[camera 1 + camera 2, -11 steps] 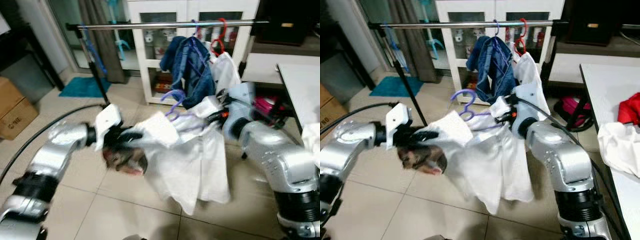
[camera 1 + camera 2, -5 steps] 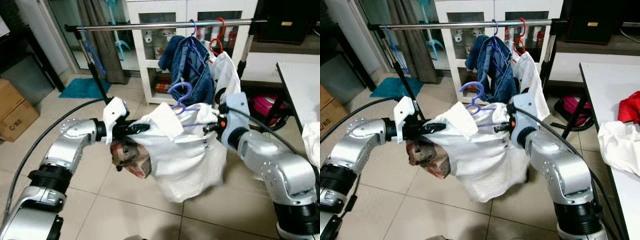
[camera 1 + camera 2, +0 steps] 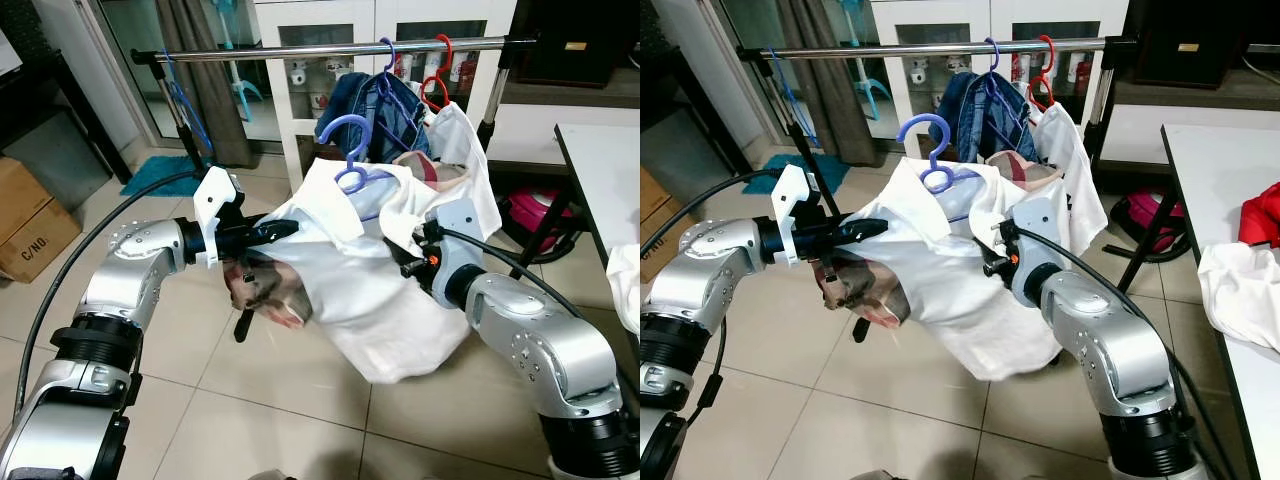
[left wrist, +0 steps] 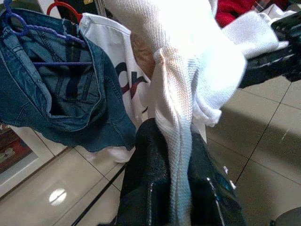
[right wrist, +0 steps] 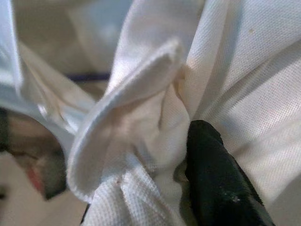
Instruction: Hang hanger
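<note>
Risking a snag: purple hanger (image 3: 352, 150) hook sat below the rail (image 3: 300, 50).
Left gripper (image 3: 262, 232) and right gripper (image 3: 412, 262) both pinched the white shirt (image 3: 350, 290); cloth could slip free.

Head views: even indoor light, sharp, mild edge distortion. Glare patch on floor tile (image 4: 57, 196), lower left of left wrist view. Right wrist view: close-up white cloth (image 5: 141, 117) soft, overexposed upper right.

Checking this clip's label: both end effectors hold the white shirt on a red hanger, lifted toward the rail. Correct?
Not quite: the hanger in the white shirt is purple, as the right eye view shows. Both the left end effector and right end effector do grip the shirt below the rail.
</note>
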### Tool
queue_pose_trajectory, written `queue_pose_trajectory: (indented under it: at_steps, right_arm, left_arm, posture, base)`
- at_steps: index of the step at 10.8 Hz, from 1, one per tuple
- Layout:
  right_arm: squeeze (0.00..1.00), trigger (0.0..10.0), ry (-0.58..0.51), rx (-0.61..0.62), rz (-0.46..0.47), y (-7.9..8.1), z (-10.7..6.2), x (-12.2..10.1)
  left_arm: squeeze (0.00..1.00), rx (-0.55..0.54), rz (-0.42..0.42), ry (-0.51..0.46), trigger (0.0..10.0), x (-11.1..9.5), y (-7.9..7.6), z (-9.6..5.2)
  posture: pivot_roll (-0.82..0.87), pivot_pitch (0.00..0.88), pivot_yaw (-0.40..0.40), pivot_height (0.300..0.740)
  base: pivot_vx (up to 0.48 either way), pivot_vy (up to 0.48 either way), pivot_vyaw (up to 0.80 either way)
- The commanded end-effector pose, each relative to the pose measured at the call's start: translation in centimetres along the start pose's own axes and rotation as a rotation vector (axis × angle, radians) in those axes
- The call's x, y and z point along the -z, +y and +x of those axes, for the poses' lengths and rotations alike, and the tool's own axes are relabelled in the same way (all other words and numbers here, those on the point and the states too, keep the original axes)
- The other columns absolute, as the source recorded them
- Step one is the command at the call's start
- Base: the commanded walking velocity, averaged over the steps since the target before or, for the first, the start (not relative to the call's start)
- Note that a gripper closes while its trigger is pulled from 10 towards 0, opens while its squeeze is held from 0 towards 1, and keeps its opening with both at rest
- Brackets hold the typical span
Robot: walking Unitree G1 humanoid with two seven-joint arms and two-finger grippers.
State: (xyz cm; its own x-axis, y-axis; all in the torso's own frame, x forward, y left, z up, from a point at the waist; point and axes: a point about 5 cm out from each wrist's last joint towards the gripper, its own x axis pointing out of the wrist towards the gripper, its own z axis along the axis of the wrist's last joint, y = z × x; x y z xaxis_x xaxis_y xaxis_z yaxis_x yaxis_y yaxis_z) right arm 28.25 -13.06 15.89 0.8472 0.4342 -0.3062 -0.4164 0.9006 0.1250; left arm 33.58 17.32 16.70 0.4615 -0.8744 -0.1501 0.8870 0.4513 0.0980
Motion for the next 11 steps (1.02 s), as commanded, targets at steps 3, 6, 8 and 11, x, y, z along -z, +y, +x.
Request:
queue_pose_trajectory:
  at_steps: [3, 6, 8, 11]
  right_arm:
    - [1.00, 10.0, -0.032, -0.162, 0.046, 0.8, -0.7, -0.2]
    - [1.00, 10.0, 0.020, -0.367, -0.146, 1.9, -2.5, 0.2]
    - [1.00, 10.0, 0.041, -0.359, -0.250, 0.4, -3.5, 0.4]
    - [1.00, 10.0, -0.151, -0.273, -0.331, -3.4, -5.4, -4.2]
  left_arm:
    - [0.00, -0.107, 0.059, -0.044, 0.0, -1.7, 1.8, -1.1]
    - [0.00, -0.127, 0.051, -0.041, 0.0, -1.8, 2.3, -1.6]
    - [0.00, -0.088, 0.045, -0.050, 0.0, -2.0, 2.4, -2.5]
    - [0.00, 0.047, 0.044, -0.020, 0.0, -2.0, 1.6, -4.4]
  posture:
    - [-0.12, 0.000, 0.161, 0.740]
    - [-0.12, 0.000, 0.161, 0.740]
    - [-0.13, 0.000, 0.164, 0.740]
    - [-0.12, 0.000, 0.167, 0.740]
  base:
    - [0.000, 0.000, 0.00]
    - [0.000, 0.000, 0.00]
    - [0.000, 0.000, 0.00]
    - [0.000, 0.000, 0.00]
